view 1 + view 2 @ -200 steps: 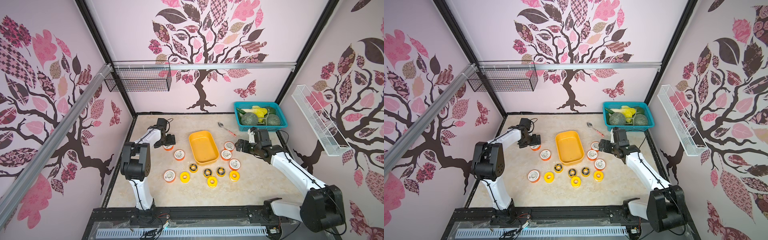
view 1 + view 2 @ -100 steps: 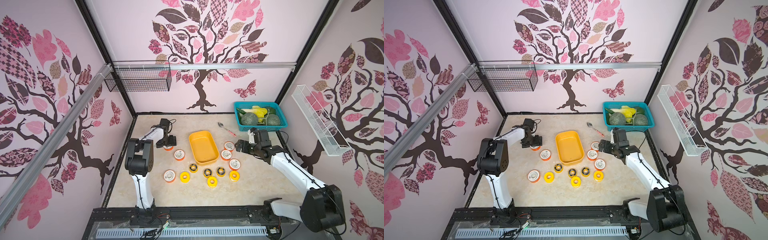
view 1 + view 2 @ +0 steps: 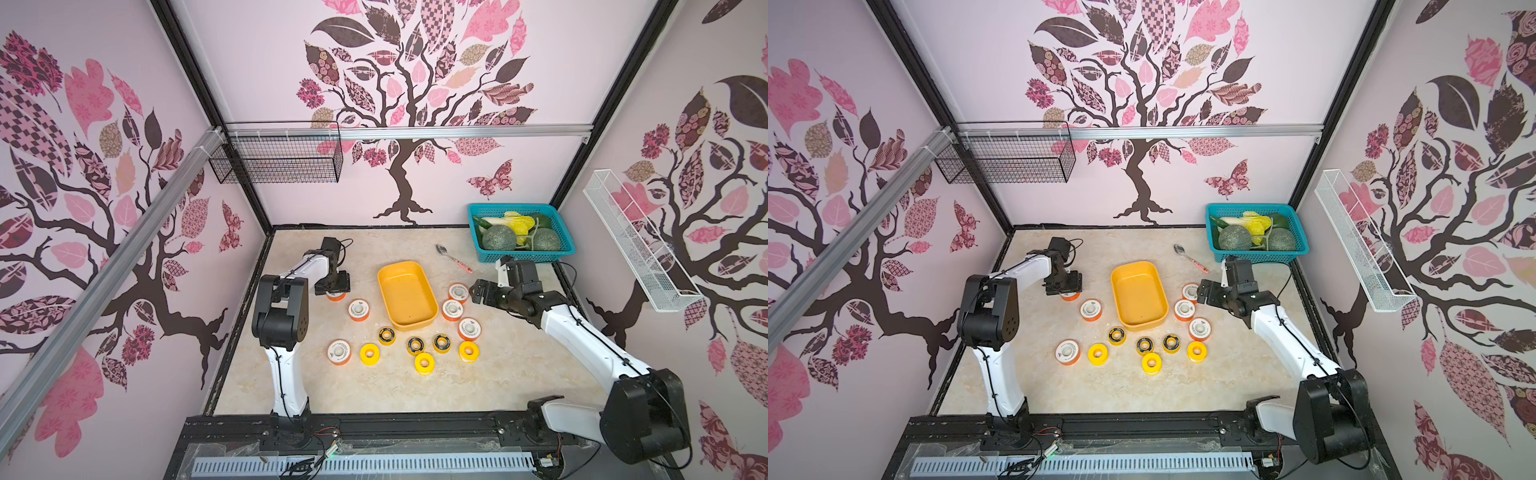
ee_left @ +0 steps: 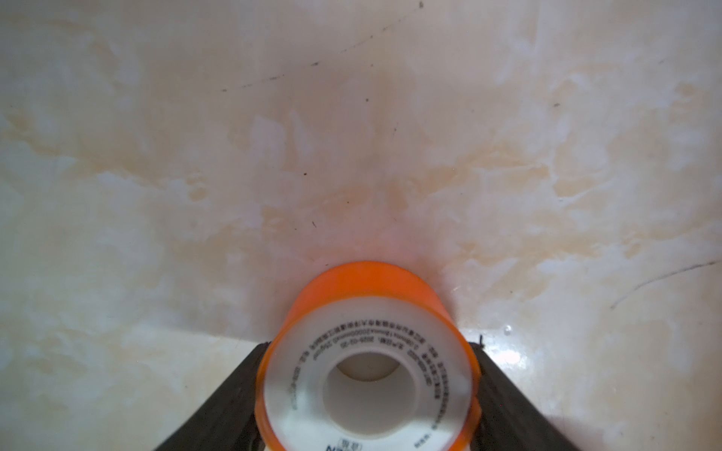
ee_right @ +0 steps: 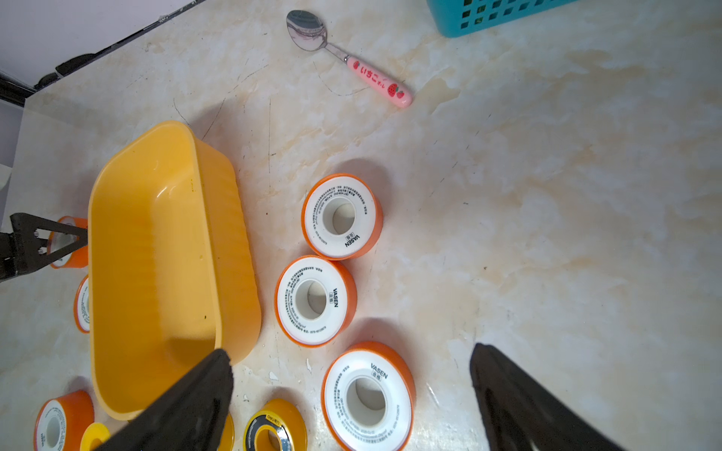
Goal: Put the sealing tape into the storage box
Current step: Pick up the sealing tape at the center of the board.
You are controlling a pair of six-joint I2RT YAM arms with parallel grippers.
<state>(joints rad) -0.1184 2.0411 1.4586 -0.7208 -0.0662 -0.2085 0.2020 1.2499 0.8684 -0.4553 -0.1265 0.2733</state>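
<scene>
1. Jaws of the left gripper (image 3: 333,289), wide apart a second ago, have drawn in. The wrist view shows its black fingers (image 4: 218,402) against both sides of an orange plastic tape roll with a white labelled face (image 4: 365,296). That roll seems to rest yet on the beige marbled tabletop (image 3: 374,395).
2. Nearest the robot's base, three all-yellow rolls (image 3: 424,362) and three black rolls with yellow rings (image 3: 415,344) lie flat.
3. Mid-table, the shallow yellow-orange plastic storage box (image 3: 406,296) holds nothing. Every roll lies outside it, so this looks like the first pick, with lifting next.
4. Beside the box, the right gripper (image 5: 349,351) hangs wide open and empty above three orange rolls (image 5: 314,300).
5. Farthest, a pink-handled metal spoon (image 3: 453,257) and a teal perforated basket (image 3: 523,257) play no part.
</scene>
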